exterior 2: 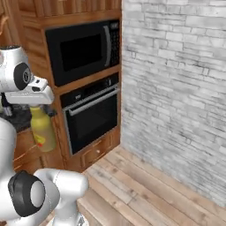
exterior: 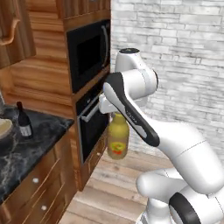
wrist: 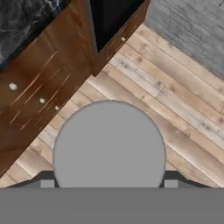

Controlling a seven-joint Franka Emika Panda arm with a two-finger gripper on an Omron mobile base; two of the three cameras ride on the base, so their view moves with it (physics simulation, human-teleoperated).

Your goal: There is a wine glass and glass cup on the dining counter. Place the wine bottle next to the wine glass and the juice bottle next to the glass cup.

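A stout yellow juice bottle with a red-and-yellow label and a flat grey cap. A slim, near-black wine bottle with a reddish top and pale label stands on a black countertop veined in white. Warm brown wooden cabinets, a black microwave, a black oven, a pale grey brick wall, and a light plank floor.

White arm bent at the elbow, forearm raised; hand level, pointing straight down, fingers closed on the bottle hanging below it.
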